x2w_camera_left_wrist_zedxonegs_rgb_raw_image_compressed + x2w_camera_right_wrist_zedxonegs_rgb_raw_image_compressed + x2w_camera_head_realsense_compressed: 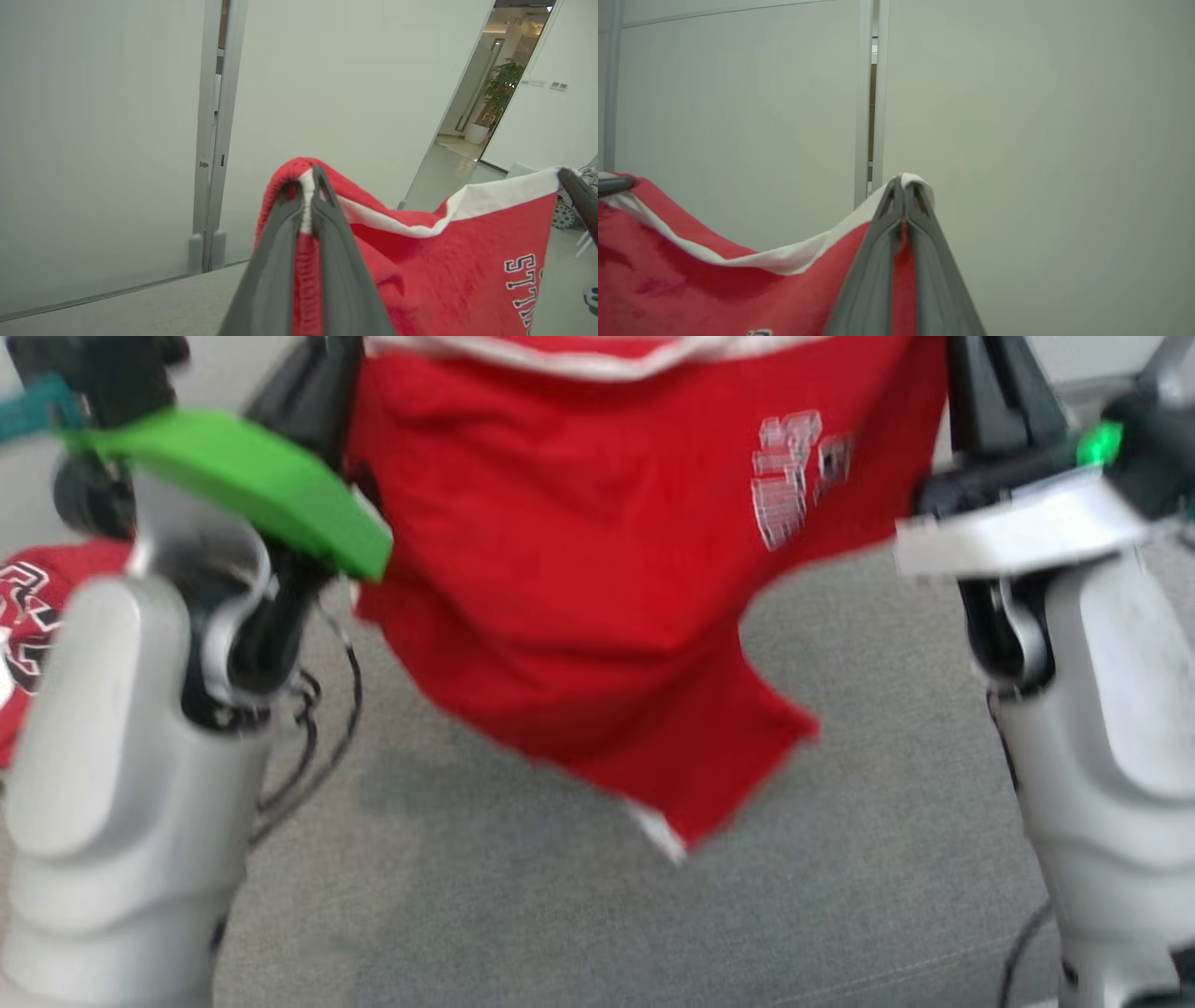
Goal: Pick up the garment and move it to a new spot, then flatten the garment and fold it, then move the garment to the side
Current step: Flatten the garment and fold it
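Observation:
A red garment [579, 569] with a white band along its top edge and pale lettering hangs in the air between my two arms, above the grey surface [840, 859]. My left gripper [308, 176] is shut on one top corner, with the white band pinched between its fingers. My right gripper [902, 183] is shut on the other top corner [920, 184]. The cloth sags between the two grips, and its lower corner [677, 845] dangles free. In the left wrist view the garment [467, 270] stretches away to the right gripper's dark finger [579, 196].
A second red garment [37, 607] with a dark print lies at the left edge of the grey surface. Black cables [313, 747] trail beside my left forearm. Pale wall panels [1017, 140] stand behind, and a doorway with a potted plant [500, 88] opens at the far right.

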You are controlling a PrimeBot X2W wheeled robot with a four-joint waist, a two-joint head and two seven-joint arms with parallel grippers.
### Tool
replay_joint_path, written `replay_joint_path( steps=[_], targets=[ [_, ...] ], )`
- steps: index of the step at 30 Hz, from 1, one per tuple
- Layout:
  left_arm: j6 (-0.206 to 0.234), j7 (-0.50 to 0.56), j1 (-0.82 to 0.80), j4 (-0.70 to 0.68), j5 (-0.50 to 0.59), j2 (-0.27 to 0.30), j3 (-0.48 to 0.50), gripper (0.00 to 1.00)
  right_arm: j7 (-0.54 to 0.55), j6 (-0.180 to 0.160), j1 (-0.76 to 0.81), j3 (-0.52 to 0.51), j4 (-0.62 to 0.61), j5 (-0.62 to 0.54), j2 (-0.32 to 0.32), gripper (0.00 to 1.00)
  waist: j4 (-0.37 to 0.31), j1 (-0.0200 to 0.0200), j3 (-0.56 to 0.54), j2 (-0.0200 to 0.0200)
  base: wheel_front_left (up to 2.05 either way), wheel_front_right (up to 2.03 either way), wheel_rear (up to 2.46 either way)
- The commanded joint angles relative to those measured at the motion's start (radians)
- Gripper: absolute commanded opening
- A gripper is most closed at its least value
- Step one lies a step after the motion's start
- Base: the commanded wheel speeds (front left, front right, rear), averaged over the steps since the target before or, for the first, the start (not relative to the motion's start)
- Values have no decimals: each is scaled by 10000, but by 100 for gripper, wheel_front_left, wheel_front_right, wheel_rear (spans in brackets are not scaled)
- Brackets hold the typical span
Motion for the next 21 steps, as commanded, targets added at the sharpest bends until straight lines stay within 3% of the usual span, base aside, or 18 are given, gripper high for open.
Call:
replay_joint_path(
  steps=[1,5,9,21],
  targets=[
    [-125,-177,-765,380,110,23,114,0,-215,-10,-800,51,383,-46,25,0,-271,0,1096,0,0,0,0],
    [-549,-1258,-2774,1659,505,-160,327,0,-597,-10,-2965,72,1560,-576,369,0,-416,0,1836,0,0,0,0],
    [-888,-2084,-3612,2650,492,-369,410,0,-671,-10,-3920,-85,1886,-820,657,0,-435,0,2361,0,0,0,0],
    [-1500,-4329,-615,4208,17,-665,544,0,-677,-10,-1038,234,1920,-423,881,0,-99,0,2981,0,0,0,0]
  ],
)
